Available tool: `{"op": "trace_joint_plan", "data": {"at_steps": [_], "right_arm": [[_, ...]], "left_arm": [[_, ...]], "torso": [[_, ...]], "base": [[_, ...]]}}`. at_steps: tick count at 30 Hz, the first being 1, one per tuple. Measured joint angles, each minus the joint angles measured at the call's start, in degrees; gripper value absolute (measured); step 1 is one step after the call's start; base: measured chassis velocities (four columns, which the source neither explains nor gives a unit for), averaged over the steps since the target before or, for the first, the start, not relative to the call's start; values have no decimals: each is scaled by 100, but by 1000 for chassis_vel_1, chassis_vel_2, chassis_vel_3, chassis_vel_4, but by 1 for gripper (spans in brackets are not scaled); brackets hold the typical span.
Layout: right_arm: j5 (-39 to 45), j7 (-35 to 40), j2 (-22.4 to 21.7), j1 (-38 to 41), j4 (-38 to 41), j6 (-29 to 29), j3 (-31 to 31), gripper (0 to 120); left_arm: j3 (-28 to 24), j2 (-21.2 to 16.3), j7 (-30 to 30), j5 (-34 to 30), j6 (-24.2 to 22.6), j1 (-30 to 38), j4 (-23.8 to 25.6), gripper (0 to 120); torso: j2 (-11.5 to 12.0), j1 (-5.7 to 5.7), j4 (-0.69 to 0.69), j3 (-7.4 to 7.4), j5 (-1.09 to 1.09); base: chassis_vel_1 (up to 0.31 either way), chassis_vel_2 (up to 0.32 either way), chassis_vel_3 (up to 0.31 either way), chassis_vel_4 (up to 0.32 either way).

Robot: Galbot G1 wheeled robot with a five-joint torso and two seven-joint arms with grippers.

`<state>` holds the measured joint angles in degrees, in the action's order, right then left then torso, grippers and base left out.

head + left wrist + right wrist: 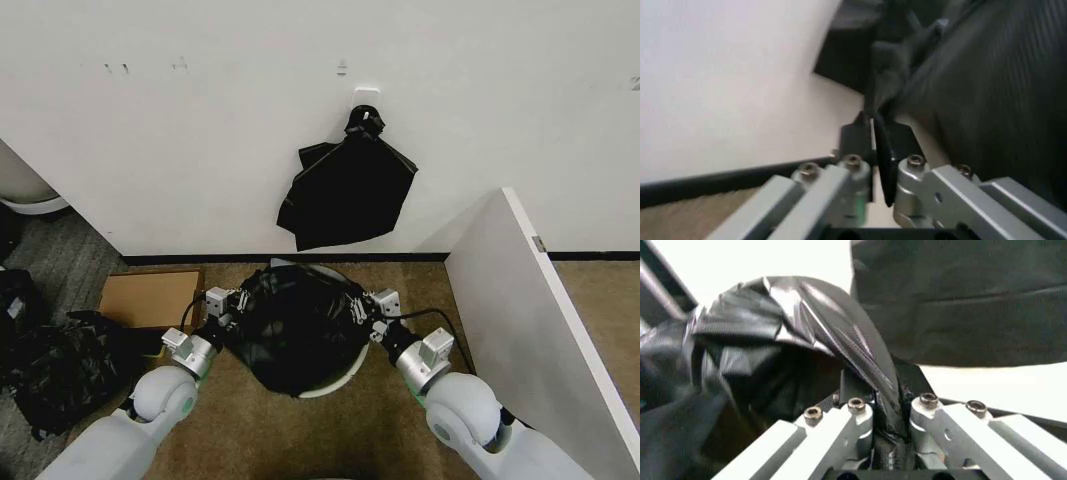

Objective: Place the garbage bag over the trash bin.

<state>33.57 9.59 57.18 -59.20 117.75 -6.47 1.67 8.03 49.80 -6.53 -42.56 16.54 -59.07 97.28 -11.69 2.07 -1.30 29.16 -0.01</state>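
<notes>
On the far left of the head view a dark camouflage backpack (60,370) lies on the carpet, with a flat cardboard box (150,298) just beside it against the wall.

The left gripper (232,305) sits at the left side of the trash bin (335,380), its fingers pressed together on a thin fold of the garbage bag (298,328). In the left wrist view the same pinch shows close up: the left gripper (873,145) has a black sheet of the garbage bag (987,90) running between its pads.

The garbage bag is spread over the top of the bin in the middle of the head view, covering its mouth and most of its body; only a cream-white curve of the bin shows below the plastic on the near right. Above it, a black bundle (345,190) knotted at its top hangs from a hook on the white wall.

The right gripper (362,305) is at the right side of the bin, clamped on the bag's edge. In the right wrist view the right gripper (877,390) holds a crinkled ridge of the garbage bag (773,325) between its closed fingers.

A white partition panel (540,330) stands on the far right.
</notes>
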Motion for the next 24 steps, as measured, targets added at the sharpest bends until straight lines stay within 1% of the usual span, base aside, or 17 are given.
{"op": "trace_joint_plan", "data": {"at_steps": [2, 4, 5, 6, 7, 8, 10, 11, 12, 14, 15, 17, 18, 19, 22, 23, 24], "right_arm": [[22, 81, 68, 23, -83, 37, 2, 2], [10, 159, 140, 36, -186, 83, 2, 2], [-51, 181, 180, 47, -260, 135, 5, 2], [-99, 188, 199, 53, -300, 170, 8, 2], [-277, 207, 250, 67, -421, 280, 27, 2], [-277, 207, 250, 67, -421, 280, 27, 2], [-732, 257, 323, 57, -608, 519, 79, 2], [-962, 280, 351, 41, -686, 640, 103, 2], [-1325, 312, 396, 27, -811, 833, 129, 2], [-1973, 353, 471, 17, -1026, 1161, 138, 2], [-1973, 353, 471, 17, -1026, 1161, 138, 2], [-2566, 382, 532, 14, -1177, 1415, 122, 2], [-2949, 392, 571, 16, -1251, 1574, 105, 2], [-3200, 399, 596, 22, -1287, 1660, 94, 2], [-3748, 415, 638, 32, -1317, 1808, 82, 2], [-3748, 415, 638, 32, -1317, 1808, 82, 2], [-3855, 415, 643, 28, -1314, 1831, 83, 2]], "left_arm": [[27, -2, 13, -4, -116, -25, 20, 14], [52, -2, 160, -38, -257, -62, 20, 22], [83, -3, 238, -98, -303, -85, 24, 27], [99, -4, 256, -128, -315, -95, 29, 29], [148, -1, 286, -250, -332, -127, 57, 36], [148, -1, 286, -250, -332, -127, 57, 36], [237, 14, 247, -425, -332, -140, 119, 44], [285, 17, 182, -498, -332, -147, 157, 46], [409, 16, -37, -663, -330, -196, 279, 52], [591, -34, -722, -1005, -283, -362, 550, 61], [591, -34, -722, -1005, -283, -362, 550, 61], [635, -119, -1508, -1232, -230, -514, 759, 67], [608, -168, -1979, -1263, -207, -570, 825, 74], [548, -200, -2222, -1262, -200, -578, 839, 77], [374, -227, -2648, -1229, -283, -499, 793, 89], [374, -227, -2648, -1229, -283, -499, 793, 89], [347, -227, -2721, -1199, -322, -456, 756, 92]], "torso": [[0, 0, -1, 0, 2], [0, 0, -3, 0, -1], [0, 0, -3, 0, 0], [0, 0, -2, 0, 1], [0, 0, 0, 0, 1], [0, 0, 0, 0, 1], [0, 0, 0, 0, 0], [0, 0, -1, 0, -1], [0, 0, -5, 0, 0], [0, 0, -3, 0, 4], [0, 0, -3, 0, 4], [0, 0, -1, 0, 2], [0, 0, 0, 0, 0], [0, 0, 0, 0, 1], [0, 0, -2, 0, 0], [0, 0, -2, 0, 0], [0, 0, -2, 0, 0]], "base": [[0, 0, 0, 0], [0, 0, 0, 0], [0, 0, 0, 0], [0, 0, 0, 0], [0, 0, 0, 0], [0, 0, 0, 0], [0, 0, 0, 0], [0, 0, 0, 0], [0, 0, 0, 0], [0, 0, 0, 0], [0, 0, 0, 0], [0, 0, 0, 0], [0, 0, 0, 0], [0, 0, 0, 0], [0, 0, 0, 0], [0, 0, 0, 0], [0, 0, 0, 0]]}}
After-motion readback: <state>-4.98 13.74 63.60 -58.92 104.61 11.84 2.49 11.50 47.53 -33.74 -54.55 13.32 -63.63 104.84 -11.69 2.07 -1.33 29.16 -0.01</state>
